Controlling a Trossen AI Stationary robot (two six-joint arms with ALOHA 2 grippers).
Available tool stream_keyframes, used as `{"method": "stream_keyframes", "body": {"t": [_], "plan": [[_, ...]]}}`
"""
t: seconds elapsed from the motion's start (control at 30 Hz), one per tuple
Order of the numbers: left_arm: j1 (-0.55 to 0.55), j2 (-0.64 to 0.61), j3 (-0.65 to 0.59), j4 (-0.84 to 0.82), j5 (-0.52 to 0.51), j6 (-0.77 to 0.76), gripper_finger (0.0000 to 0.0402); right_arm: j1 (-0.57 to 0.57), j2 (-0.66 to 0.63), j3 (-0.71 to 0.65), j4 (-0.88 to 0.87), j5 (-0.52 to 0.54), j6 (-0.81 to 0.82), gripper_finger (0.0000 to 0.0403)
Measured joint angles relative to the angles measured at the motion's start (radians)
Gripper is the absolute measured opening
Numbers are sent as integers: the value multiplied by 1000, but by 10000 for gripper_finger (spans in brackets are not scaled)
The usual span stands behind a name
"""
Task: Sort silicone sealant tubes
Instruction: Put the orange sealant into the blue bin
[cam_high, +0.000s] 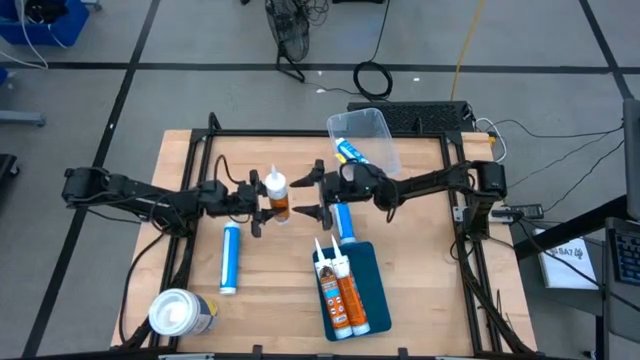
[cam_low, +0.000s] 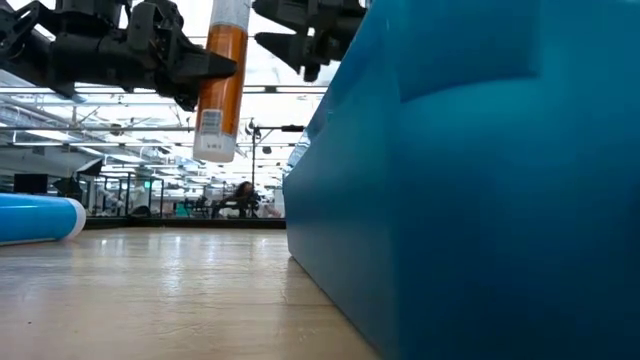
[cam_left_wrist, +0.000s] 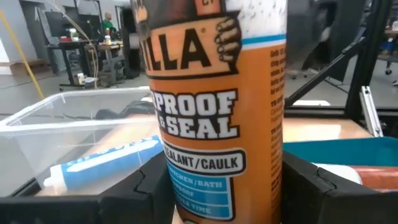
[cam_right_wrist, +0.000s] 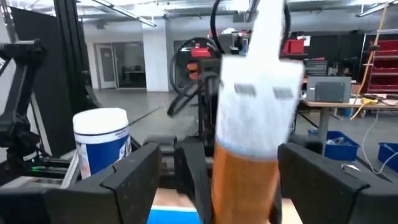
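Observation:
My left gripper (cam_high: 268, 203) is shut on an orange sealant tube (cam_high: 278, 197) held upright above the table's middle; the tube also shows in the low view (cam_low: 222, 80). My right gripper (cam_high: 308, 196) is open just to the right of that tube, its fingers apart and touching nothing. Two orange tubes (cam_high: 340, 290) lie in a blue tray (cam_high: 375, 275). One blue tube (cam_high: 231, 257) lies flat on the table, another (cam_high: 344, 222) lies under my right arm, and a third (cam_high: 350, 152) lies in a clear bin (cam_high: 372, 128). My left gripper pinches the orange tube's labelled body (cam_left_wrist: 180, 186) between its two fingers, one on each side. The fingers (cam_left_wrist: 140, 190) come level from the table's left and lie across the tube. The tube stands upright, white nozzle up, its bottom end (cam_low: 213, 150) clear of the table.
A fat white-topped canister (cam_high: 180, 313) stands at the near left corner. The blue tray's wall (cam_low: 470, 190) fills the low view's right. Black frame rails (cam_high: 205, 150) run along the table's sides and back. Bare wood (cam_high: 280, 290) lies between the loose blue tube and the tray.

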Motion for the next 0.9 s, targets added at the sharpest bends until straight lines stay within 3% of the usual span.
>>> {"method": "stream_keyframes", "body": {"t": [0.23, 0.57, 0.9], "plan": [[-6, 37, 97, -114, 1, 26, 211, 1, 0, 31, -50, 7, -13, 303], [-17, 254, 366, -327, -8, 134, 211, 19, 0, 29, -91, 9, -22, 303], [-27, 253, 393, -391, -50, 153, 211, 22, -9, -8, -77, 32, -42, 290]]}}
